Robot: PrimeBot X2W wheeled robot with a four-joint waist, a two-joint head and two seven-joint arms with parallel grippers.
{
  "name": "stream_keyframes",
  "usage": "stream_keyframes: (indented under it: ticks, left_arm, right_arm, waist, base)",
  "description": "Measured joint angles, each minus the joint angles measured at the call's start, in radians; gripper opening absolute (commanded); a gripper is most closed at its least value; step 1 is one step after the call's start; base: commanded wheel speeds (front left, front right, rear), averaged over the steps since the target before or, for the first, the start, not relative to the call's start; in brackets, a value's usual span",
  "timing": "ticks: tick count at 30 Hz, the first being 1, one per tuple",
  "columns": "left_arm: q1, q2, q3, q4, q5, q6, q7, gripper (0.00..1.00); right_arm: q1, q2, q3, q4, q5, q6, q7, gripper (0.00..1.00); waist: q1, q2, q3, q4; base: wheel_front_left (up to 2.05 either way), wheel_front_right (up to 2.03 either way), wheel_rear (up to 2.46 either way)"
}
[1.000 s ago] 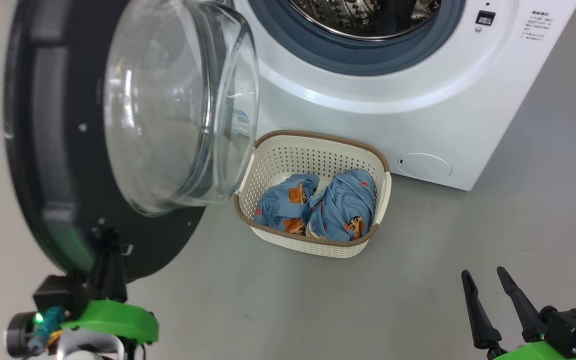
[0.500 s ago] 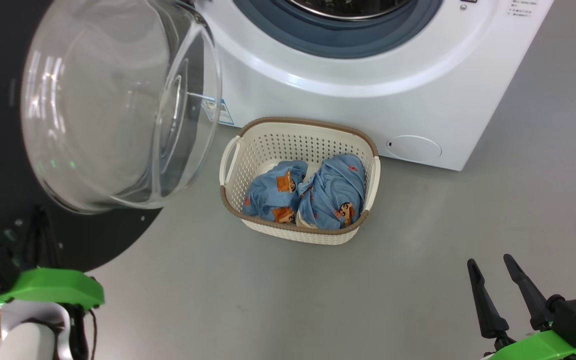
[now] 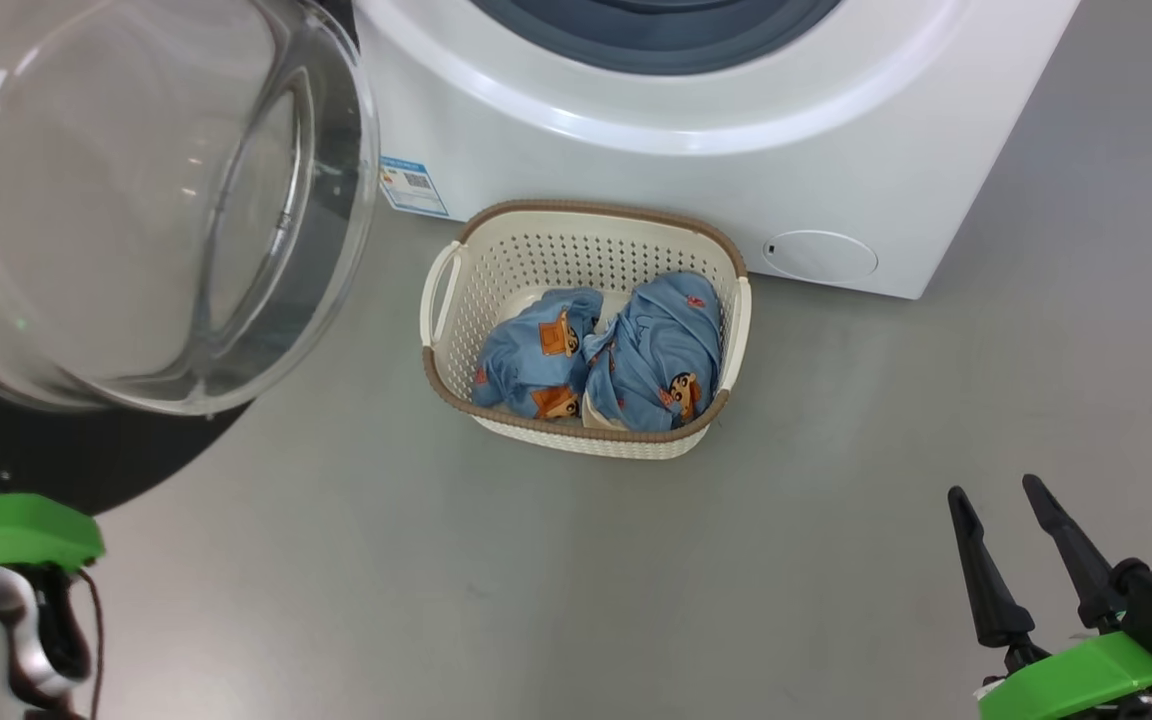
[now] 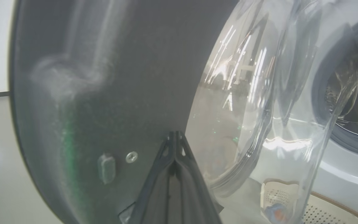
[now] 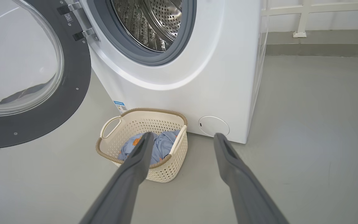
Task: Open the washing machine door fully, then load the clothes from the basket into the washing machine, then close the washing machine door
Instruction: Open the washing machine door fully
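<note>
The washing machine stands at the top of the head view, its steel drum uncovered. The washing machine door hangs swung out to the left, clear bowl bulging toward me, black rim around it. My left gripper is shut, with its tips against the inner face of that black rim. The basket sits on the floor before the machine and holds the light blue clothes. My right gripper stands open and empty at the lower right, well short of the basket.
A small round white flap and a blue energy sticker mark the machine's lower front. Bare grey floor lies between the basket and my right gripper. A white rail runs along the back wall.
The door has swung further out to the left, uncovering the basket's left handle. My left gripper has gone left with it. The camera has shifted; the right gripper stays open.
</note>
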Motion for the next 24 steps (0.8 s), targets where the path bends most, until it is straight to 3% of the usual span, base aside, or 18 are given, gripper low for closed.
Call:
stream_keyframes:
  ticks: [24]
  left_arm:
    - [-0.133,-0.04,0.249,0.107,0.124,-0.065,-0.004,0.0]
  right_arm:
    - [-0.01,-0.026,-0.021,-0.059,-0.002,0.0,0.043,1.0]
  waist:
    - [-0.0001,0.0,0.07,-0.019]
  base:
    - [0.0,0.0,0.0]
